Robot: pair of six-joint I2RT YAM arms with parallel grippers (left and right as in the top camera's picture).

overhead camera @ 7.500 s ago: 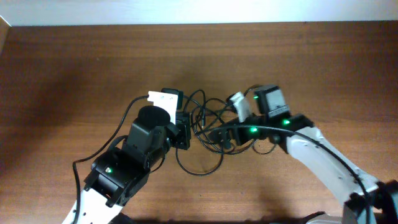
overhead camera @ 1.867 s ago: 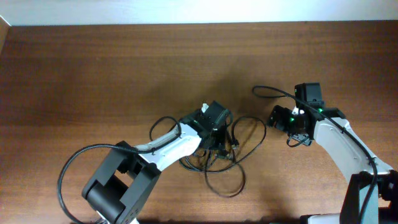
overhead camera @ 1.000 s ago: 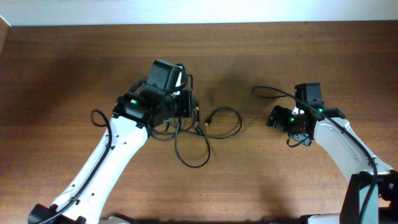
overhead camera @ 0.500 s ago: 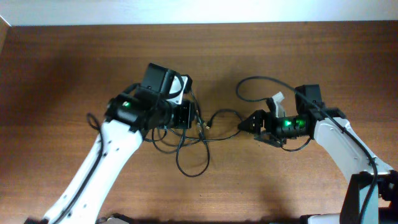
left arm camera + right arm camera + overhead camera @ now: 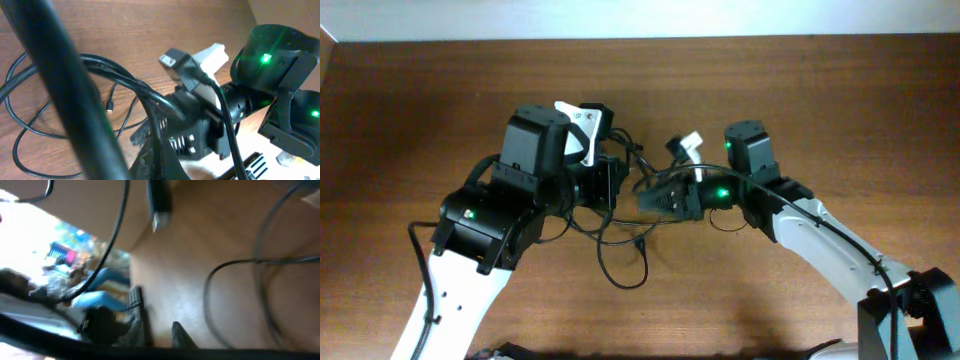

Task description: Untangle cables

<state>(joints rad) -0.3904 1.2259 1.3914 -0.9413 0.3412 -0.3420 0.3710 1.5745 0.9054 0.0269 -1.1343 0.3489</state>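
**Cables** (image 5: 620, 215): thin black cords in one loose tangle at mid-table, with several strands crossing and some raised off the wood.
- **Loop:** one open loop (image 5: 623, 272) trails out of the tangle toward the near edge and lies flat on the table (image 5: 440, 100).
- **Left wrist view:** dark strands (image 5: 125, 82) run bunched together. Thinner curves overlap on the surface behind them. A small plug (image 5: 109, 106) with a silvery tip lies free among these curves.
- **Right wrist view (blurred):** a dark plug end (image 5: 157, 202) with a pale tip, and curved strands (image 5: 235, 262) to its lower right.

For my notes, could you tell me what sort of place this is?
Likely a robotics lab bench: left arm and right arm over a wooden table, tangled black cables between them.
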